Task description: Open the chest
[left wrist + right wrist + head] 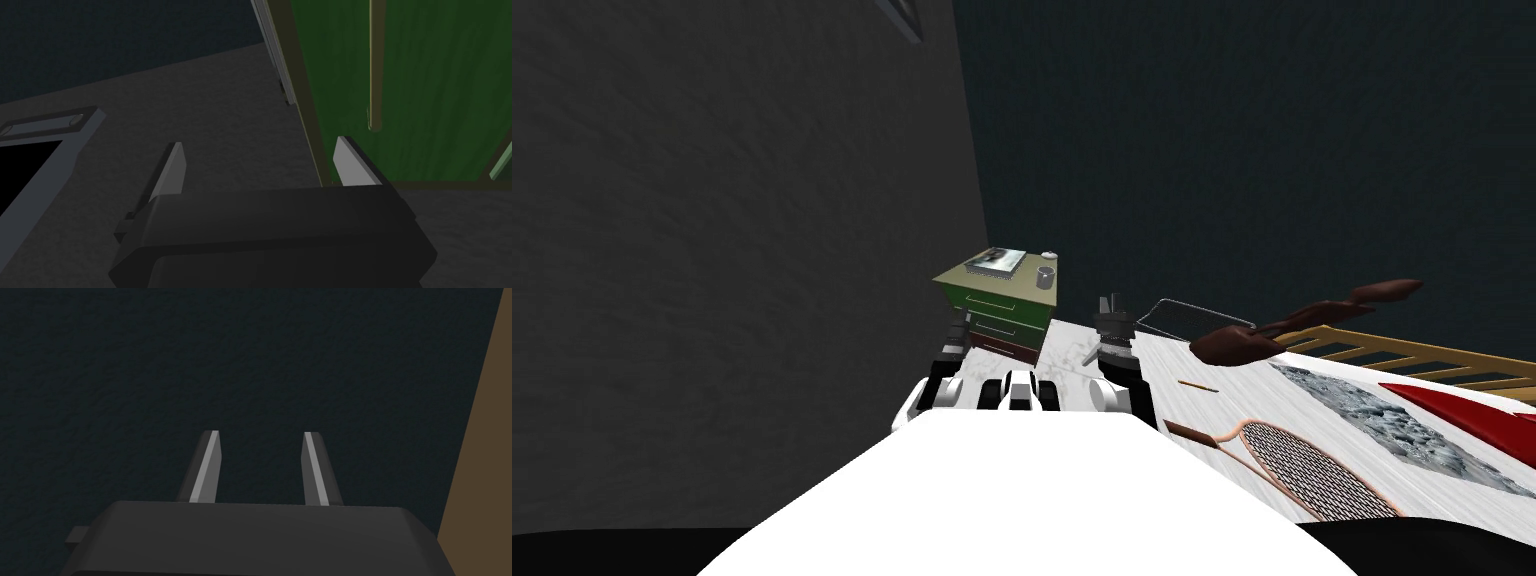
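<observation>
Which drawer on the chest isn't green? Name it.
The bottom drawer of the chest: dark red, whereas the top drawer and the middle drawer are green.

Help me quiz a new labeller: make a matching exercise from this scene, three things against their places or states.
Things:
1 cup
2 racket
3 left gripper

Places or states:
a open, close to a green drawer front
b lying on the white surface at the right
c standing on top of the chest

Pairs: 1-c, 2-b, 3-a.
</observation>
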Motion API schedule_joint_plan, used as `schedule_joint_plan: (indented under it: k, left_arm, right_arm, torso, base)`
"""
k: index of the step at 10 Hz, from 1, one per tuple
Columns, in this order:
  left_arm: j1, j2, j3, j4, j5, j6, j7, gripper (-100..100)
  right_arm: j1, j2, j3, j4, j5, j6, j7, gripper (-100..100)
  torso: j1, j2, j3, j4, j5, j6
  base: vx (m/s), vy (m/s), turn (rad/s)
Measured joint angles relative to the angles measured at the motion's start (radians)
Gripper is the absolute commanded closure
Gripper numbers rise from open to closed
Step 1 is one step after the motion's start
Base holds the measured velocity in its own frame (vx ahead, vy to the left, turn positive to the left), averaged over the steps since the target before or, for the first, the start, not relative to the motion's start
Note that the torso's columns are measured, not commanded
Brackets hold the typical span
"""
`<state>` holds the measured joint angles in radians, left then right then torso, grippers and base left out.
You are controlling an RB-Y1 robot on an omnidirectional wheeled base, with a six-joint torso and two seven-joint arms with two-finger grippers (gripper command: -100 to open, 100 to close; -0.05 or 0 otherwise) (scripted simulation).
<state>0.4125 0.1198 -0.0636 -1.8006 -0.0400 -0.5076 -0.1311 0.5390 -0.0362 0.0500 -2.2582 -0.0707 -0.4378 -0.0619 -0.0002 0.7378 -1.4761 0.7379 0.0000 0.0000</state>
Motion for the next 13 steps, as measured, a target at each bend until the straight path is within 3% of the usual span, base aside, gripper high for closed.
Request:
schedule_joint_plan:
  k: [5, 13]
  left_arm:
    - [-0.019, 0.005, -0.027, 0.087, -0.017, -0.028, -0.005, -100]
    - [-0.078, -0.004, -0.079, 0.286, -0.053, -0.09, -0.023, -100]
  right_arm:
    - [0.0, 0.0, 0.0, 0.0, 0.0, 0.0, 0.0, 0]
    - [0.0, 0.0, 0.0, 0.0, 0.0, 0.0, 0.0, 0]
  torso:
    - [0.001, 0.0, 0.0, 0.0, 0.0, 0.0]
    - [0.0, 0.0, 0.0, 0.0, 0.0, 0.0]
  base:
    - [0.051, 0.025, -0.07]
    - [0.057, 0.029, -0.069]
